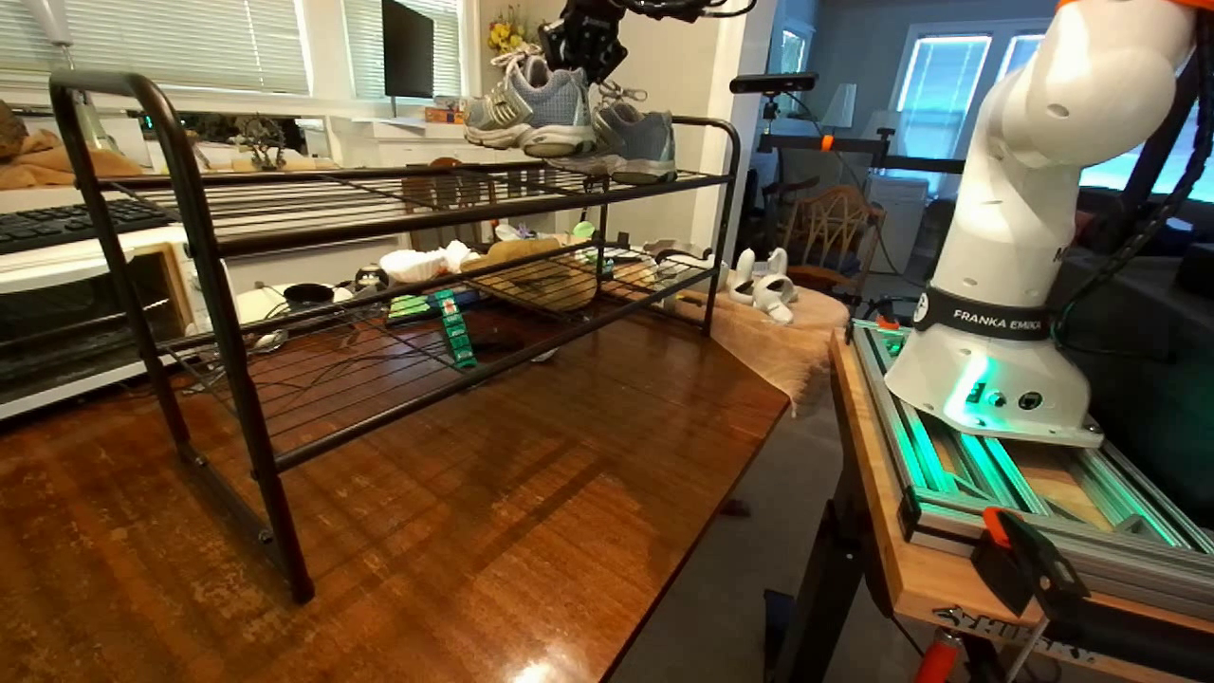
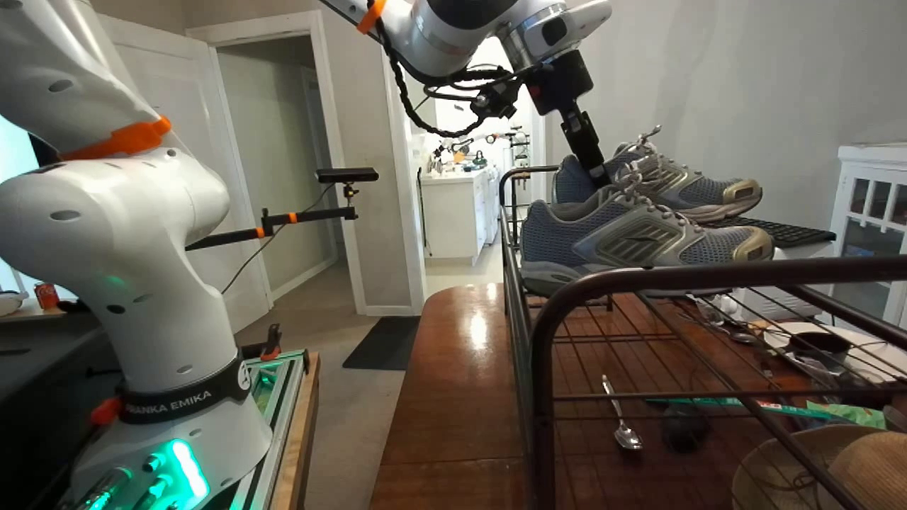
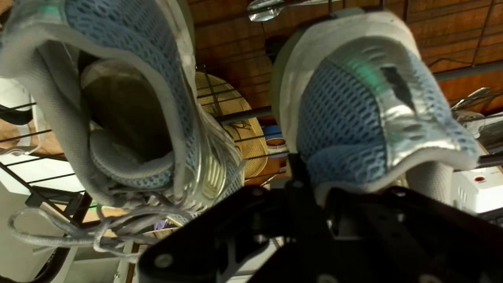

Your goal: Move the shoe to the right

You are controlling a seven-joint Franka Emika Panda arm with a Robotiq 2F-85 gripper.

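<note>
The shoe, a grey-blue sneaker with a whitish sole [image 1: 558,100], hangs tilted a little above the top shelf of the black wire rack [image 1: 233,351]. In an exterior view it is behind a matching sneaker [image 2: 623,241]. My gripper [image 2: 599,177] comes down onto its heel end. In the wrist view the gripper [image 3: 314,184] is shut on the collar of the shoe [image 3: 342,114], one finger outside and the other partly hidden at the opening. The matching sneaker [image 3: 118,23] is beside it and stands on the shelf in an exterior view [image 1: 643,142].
The rack stands on a brown wooden table [image 1: 474,531]. Below the shelf are a spoon [image 2: 627,435], a straw hat [image 2: 871,467] and a green strip [image 1: 455,327]. A white oven [image 1: 57,360] with a keyboard on top stands by the rack's end.
</note>
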